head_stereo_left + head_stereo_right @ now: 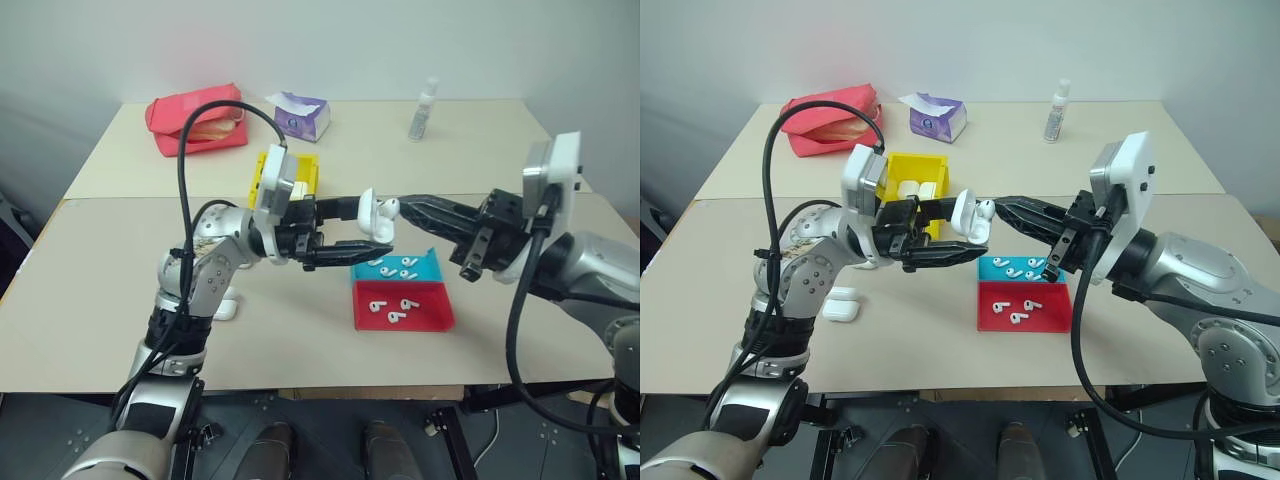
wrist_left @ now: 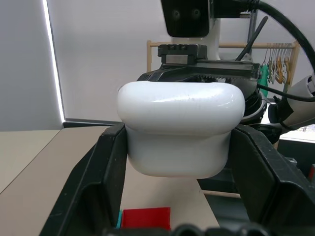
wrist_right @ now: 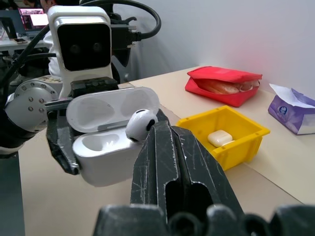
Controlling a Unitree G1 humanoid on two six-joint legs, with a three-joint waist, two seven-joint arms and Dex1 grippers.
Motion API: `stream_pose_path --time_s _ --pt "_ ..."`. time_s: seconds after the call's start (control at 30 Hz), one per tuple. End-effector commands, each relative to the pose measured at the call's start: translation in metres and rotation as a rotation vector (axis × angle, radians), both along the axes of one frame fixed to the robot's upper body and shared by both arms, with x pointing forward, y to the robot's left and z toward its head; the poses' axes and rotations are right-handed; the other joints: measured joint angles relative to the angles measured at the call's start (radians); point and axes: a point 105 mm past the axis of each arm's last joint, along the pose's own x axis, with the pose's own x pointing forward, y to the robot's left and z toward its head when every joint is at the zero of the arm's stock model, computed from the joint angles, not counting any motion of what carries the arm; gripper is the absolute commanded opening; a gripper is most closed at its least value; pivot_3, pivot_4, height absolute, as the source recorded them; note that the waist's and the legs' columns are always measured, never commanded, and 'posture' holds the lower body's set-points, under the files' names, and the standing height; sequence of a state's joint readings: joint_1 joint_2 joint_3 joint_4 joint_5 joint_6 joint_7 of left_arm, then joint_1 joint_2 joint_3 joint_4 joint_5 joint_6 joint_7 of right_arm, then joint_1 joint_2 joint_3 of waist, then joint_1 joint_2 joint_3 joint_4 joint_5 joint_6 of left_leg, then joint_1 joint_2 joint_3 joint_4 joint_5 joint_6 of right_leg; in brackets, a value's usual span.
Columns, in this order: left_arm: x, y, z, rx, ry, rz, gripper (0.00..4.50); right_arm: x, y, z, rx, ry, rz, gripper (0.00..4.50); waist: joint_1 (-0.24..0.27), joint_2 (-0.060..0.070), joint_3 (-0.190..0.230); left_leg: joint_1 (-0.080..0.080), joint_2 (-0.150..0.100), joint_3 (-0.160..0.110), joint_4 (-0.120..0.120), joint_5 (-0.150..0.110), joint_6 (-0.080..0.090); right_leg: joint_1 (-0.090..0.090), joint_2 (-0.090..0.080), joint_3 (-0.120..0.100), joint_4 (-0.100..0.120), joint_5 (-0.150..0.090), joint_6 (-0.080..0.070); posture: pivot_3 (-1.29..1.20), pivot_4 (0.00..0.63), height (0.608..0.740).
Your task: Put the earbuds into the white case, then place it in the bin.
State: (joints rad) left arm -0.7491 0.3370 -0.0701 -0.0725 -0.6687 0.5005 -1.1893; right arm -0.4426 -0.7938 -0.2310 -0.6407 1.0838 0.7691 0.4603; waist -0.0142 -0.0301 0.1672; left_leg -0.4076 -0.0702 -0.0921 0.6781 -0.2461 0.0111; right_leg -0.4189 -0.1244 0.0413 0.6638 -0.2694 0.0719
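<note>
My left gripper (image 1: pixel 365 232) is shut on the white case (image 1: pixel 371 213), holding it above the table with its lid flipped open. In the left wrist view the case (image 2: pixel 179 130) sits between both fingers (image 2: pixel 110 162). My right gripper (image 3: pixel 160 132) is shut on one earbud (image 3: pixel 141 124), whose head is at the case's (image 3: pixel 106 155) open mouth, over one well. More earbuds (image 1: pixel 393 316) lie in the trays. The yellow bin (image 1: pixel 902 163) stands behind my left hand with white cases (image 1: pixel 910 188) inside.
A red tray (image 1: pixel 430 318) and a blue tray (image 1: pixel 428 260) sit below my grippers. A spare white case (image 1: pixel 840 306) lies by my left arm. At the back are a red pouch (image 1: pixel 195 120), a tissue box (image 1: pixel 300 115) and a small bottle (image 1: pixel 423 110).
</note>
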Motion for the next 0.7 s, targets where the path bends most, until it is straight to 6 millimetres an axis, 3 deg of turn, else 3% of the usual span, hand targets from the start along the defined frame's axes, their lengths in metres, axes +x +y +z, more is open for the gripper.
stream_pose_path --time_s 0.03,0.43,0.6,0.7 --pt "-0.003 -0.004 0.012 -0.015 -0.059 -0.014 2.77 -0.007 -0.003 0.01 0.006 -0.05 -0.006 0.07 0.0 0.0 0.0 0.0 0.0 0.0 0.0 0.0 0.0 0.0 0.0 0.0 0.0 0.0 0.0 0.0 0.15 0.74" --pt "-0.003 -0.003 0.012 -0.011 -0.064 -0.016 2.77 -0.005 -0.012 0.007 -0.005 -0.053 -0.055 0.07 0.0 0.0 0.0 0.0 0.0 0.0 0.0 0.0 0.0 0.0 0.0 0.0 0.0 0.0 0.0 0.0 0.15 0.74" --pt "-0.001 0.005 0.012 -0.005 -0.07 0.009 2.77 0.008 -0.027 0.006 -0.037 -0.047 -0.096 0.07 -0.001 0.0 0.0 0.0 0.0 0.0 0.0 0.0 0.0 0.0 0.0 0.0 0.0 0.0 0.0 0.0 0.15 0.74" --pt "0.0 0.01 0.014 -0.012 -0.071 0.029 2.77 0.035 -0.036 -0.018 -0.294 -0.007 -0.154 0.07 -0.003 0.0 0.0 0.0 0.0 0.001 0.0 0.0 0.0 0.0 0.0 0.0 0.0 0.0 0.0 0.0 0.15 0.74"
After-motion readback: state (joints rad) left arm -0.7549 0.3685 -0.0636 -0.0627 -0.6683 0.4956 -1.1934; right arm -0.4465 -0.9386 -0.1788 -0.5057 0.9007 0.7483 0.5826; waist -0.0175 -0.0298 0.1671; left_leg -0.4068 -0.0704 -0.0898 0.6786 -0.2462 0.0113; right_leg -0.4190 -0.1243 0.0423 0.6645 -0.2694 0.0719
